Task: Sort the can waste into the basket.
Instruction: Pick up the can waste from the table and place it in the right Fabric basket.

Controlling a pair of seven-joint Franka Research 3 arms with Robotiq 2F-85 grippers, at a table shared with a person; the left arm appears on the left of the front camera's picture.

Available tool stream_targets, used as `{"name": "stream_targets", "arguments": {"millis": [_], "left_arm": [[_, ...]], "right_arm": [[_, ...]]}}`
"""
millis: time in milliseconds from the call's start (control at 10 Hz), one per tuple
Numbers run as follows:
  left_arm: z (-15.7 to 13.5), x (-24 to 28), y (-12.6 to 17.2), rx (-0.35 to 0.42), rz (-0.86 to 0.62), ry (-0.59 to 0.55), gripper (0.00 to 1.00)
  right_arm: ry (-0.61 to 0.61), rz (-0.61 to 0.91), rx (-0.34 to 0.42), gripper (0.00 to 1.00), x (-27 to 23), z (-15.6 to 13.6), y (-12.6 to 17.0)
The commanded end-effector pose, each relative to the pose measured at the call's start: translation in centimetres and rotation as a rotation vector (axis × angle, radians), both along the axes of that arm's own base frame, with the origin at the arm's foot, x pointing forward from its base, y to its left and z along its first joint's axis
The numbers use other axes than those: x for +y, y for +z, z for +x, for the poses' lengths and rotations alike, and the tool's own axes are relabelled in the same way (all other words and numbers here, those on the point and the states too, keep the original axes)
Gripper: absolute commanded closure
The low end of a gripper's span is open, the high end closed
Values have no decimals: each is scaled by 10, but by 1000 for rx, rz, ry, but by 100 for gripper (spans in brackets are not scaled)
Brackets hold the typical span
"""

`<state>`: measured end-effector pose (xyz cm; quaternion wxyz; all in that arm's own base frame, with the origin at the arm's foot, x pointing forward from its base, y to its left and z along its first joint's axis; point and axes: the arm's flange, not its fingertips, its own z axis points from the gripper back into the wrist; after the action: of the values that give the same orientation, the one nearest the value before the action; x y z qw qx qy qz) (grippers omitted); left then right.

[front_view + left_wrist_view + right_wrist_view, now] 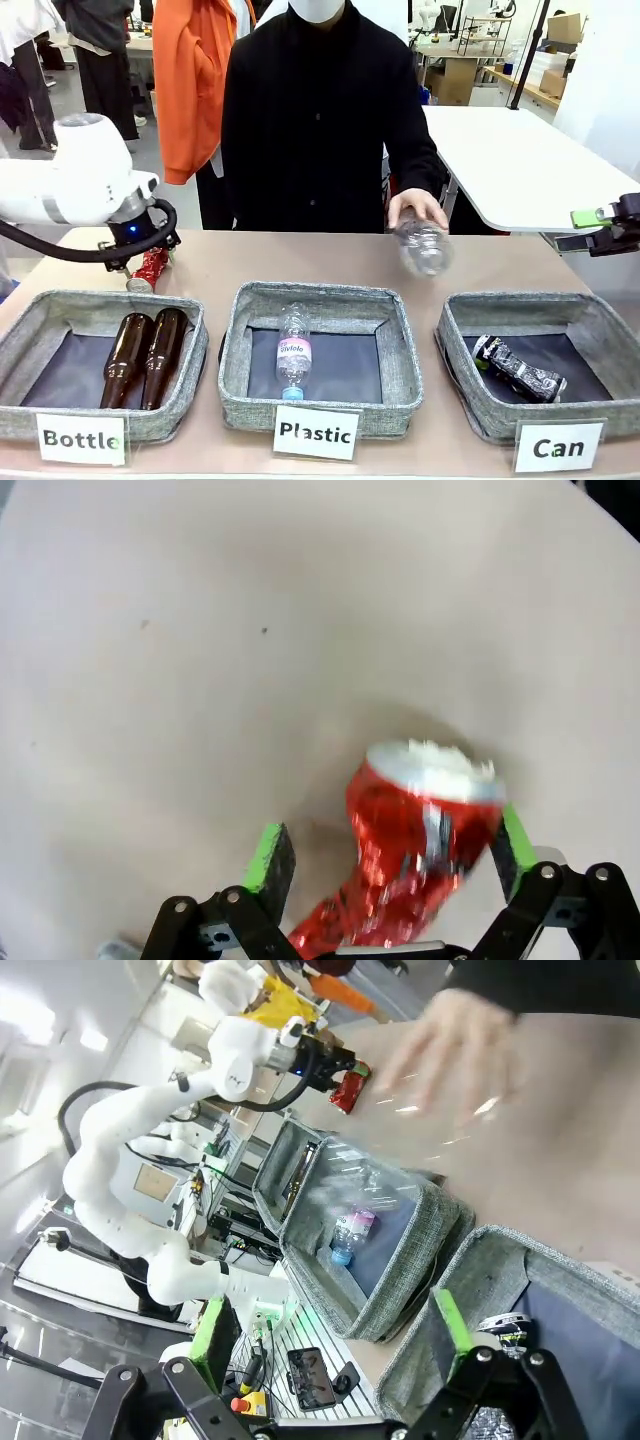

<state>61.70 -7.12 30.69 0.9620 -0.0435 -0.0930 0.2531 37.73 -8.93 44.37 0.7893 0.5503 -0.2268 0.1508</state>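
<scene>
Can waste, two pieces: the crushed red can (148, 270) lies on the counter (300, 262) behind the Bottle basket (60, 310), between the spread left jaws; the dark can (518, 368) lies in the Can basket (610, 320). Three baskets stand in a row: Bottle holds two brown bottles (125, 355), the Plastic basket (400, 350) one clear bottle (293, 350). A person's hand (415, 205) holds a second clear bottle (425, 248) above the counter between Plastic and Can; right jaws spread at the right edge.

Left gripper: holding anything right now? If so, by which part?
Nothing held. The jaws of the left gripper stand open on either side of the crushed red can, which lies on the table; they are not closed on it.
</scene>
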Motion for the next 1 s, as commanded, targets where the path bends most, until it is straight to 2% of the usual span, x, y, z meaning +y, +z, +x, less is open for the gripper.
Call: {"name": "stream_targets", "arguments": {"millis": [0,200,300,400,500,600,800,900], "left_arm": [[19,-8,-11,41,49,27,0],[19,-8,-8,51,58,10,0],[19,-8,-7,60,61,-4,13],[17,-8,-8,66,69,-16,48],[15,-8,-8,78,61,-45,71],[12,-8,-5,84,54,-91,100],[7,-9,-2,95,26,-193,100],[7,-9,-1,97,22,-197,93]], "right_arm": [[8,-8,9,0,-1,-2,4],[8,-8,9,0,-1,-2,4],[8,-8,9,0,-1,-2,4],[8,-8,9,0,-1,-2,4],[8,-8,9,0,-1,-2,4],[8,-8,9,0,-1,-2,4],[8,-8,9,0,-1,-2,4],[8,-8,9,0,-1,-2,4]]}}
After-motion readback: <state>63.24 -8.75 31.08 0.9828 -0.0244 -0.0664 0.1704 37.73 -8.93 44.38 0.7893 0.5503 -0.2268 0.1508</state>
